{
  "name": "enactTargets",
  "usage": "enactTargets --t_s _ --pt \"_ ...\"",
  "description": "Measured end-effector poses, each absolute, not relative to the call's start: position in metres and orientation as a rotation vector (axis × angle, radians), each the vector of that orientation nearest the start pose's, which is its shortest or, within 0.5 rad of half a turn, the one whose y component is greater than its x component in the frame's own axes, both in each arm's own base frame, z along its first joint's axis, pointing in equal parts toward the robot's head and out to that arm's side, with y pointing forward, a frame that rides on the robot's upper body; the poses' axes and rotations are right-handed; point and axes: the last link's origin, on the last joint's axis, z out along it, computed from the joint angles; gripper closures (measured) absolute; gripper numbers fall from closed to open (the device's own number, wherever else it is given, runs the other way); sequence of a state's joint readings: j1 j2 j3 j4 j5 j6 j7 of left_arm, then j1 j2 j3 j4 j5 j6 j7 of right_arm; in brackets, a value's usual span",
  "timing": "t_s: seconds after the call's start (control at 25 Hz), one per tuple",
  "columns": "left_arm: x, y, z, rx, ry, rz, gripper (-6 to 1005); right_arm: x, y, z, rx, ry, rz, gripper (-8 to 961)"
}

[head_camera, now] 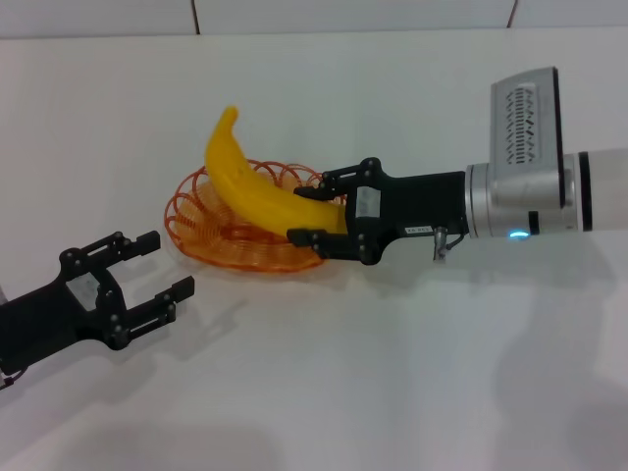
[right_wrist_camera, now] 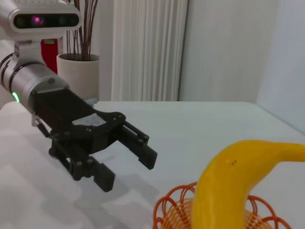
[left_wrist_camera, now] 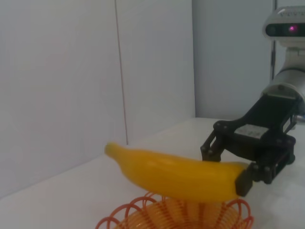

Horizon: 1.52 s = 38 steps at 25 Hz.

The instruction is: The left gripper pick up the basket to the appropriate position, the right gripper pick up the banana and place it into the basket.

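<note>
Banana [head_camera: 257, 183]: it lies across the basket, with its thin end pointing away from the robot and its thick end toward the right gripper. In the left wrist view the banana [left_wrist_camera: 174, 174] is above the basket's rim, and its thick end sits between the right gripper's fingers.

Right gripper [head_camera: 316, 209]: it reaches in from the right, with its silver wrist behind it. Its two fingers stand one on each side of the banana's thick end and close on it. One fingertip [head_camera: 303, 236] is seen against the near side of the fruit. In the left wrist view this same gripper [left_wrist_camera: 227, 163] holds the banana's end over the basket.

Basket [head_camera: 192, 231]: orange wire, it rests on the white table [head_camera: 392, 373], between the two grippers. The banana covers its middle; the looped rim shows on the left and the near side. In the right wrist view the basket [right_wrist_camera: 174, 210] is partly behind the banana [right_wrist_camera: 228, 186].

Left gripper [head_camera: 169, 265]: it is low on the left, just beside the near left edge of the basket but not touching it. Its fingers are spread apart and hold nothing. The right wrist view shows this gripper [right_wrist_camera: 129, 164] with the same wide gap, above the table, near the basket.
</note>
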<state>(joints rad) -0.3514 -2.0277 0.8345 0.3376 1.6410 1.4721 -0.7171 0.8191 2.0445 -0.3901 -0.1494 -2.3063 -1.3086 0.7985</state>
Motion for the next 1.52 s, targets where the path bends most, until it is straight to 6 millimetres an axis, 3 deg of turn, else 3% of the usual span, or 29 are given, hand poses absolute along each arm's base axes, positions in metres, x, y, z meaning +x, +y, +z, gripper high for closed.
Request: enactTargets --t_s 0.88,1.08,1.24,1.4,1.52 --pt "-0.321 0.272 -0.022 -2.507 -0.297 -0.727 297 0.219 0.357 -0.082 -2.853 0.1 0.577 441" --pt "-0.323 0.27 -0.022 -2.503 -0.3 -0.724 297 0.22 0.357 -0.078 -2.842 0.106 0.602 319" --pt "-0.324 0.269 -0.022 -2.502 -0.302 -0.722 297 0.227 0.351 -0.06 -2.845 0.086 0.662 222" --pt "-0.324 0.269 -0.022 -2.501 -0.3 -0.721 297 0.252 0.334 -0.026 -2.807 0.107 0.712 91" --pt "-0.324 0.269 -0.022 -2.5 -0.303 -0.719 297 0.273 0.321 -0.009 -2.756 0.143 0.712 94"
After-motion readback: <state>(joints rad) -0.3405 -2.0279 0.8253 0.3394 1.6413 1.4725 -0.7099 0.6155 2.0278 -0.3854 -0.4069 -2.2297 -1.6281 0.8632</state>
